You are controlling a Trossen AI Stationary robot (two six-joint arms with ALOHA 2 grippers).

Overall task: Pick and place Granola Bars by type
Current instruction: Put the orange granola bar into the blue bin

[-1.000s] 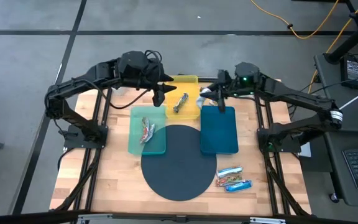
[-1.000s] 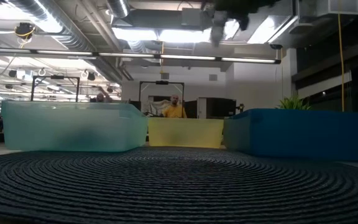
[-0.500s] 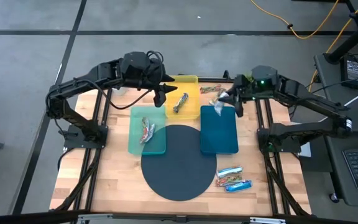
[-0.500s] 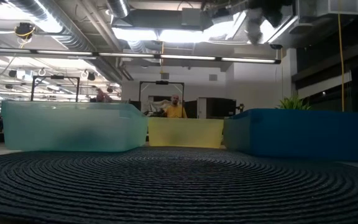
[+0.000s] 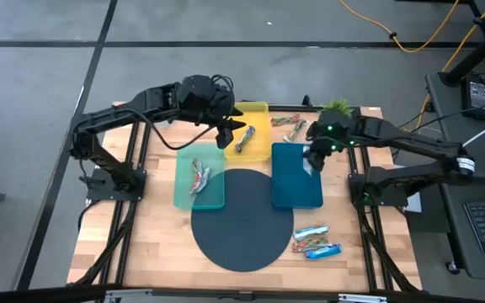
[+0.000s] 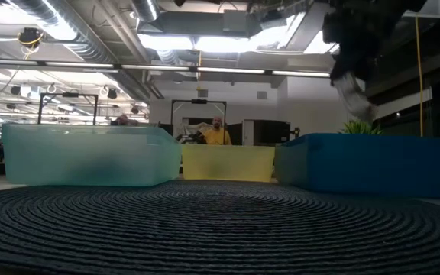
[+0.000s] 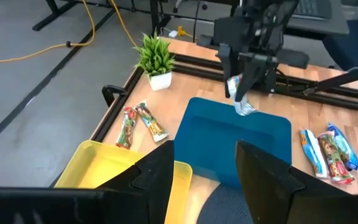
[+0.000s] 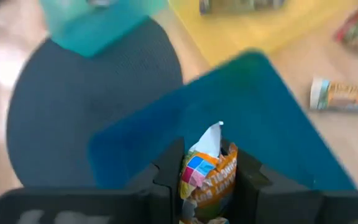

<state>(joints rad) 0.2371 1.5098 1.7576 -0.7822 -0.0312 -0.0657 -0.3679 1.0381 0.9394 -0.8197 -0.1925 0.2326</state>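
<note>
Right gripper hung above the table, fingers clamped. Left gripper waited raised, fingers parted.

**Right arm carries bar over the blue tray**

The right gripper, closed on a silver-ended granola bar, has swung from beside the yellow tray's right edge to above the blue tray's far end. The left gripper has shifted slightly right over the yellow tray's left edge.

Three trays behind the round mat, two bars in the left tray (three more right of the mat)
</note>
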